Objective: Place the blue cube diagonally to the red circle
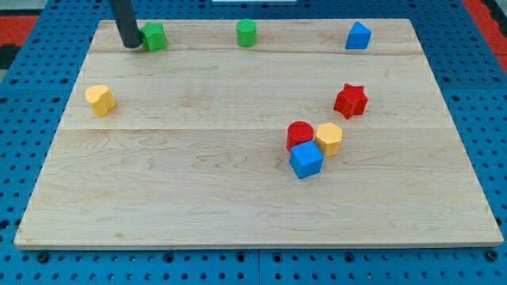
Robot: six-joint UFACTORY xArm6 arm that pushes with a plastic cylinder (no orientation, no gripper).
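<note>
The blue cube (306, 160) lies on the wooden board right of centre. It touches the red circle (299, 134) just above it, a little to the view's left. A yellow hexagon block (329, 138) sits against the red circle's right side and the cube's upper right. My tip (131, 45) is at the board's top left, far from these blocks, touching the left side of a green block (154, 36).
A green cylinder (246, 33) stands at top centre. A blue triangular block (358, 36) is at top right. A red star (350, 100) lies right of centre. A yellow heart-like block (101, 100) is at the left. The board's edge (253, 244) runs along the bottom.
</note>
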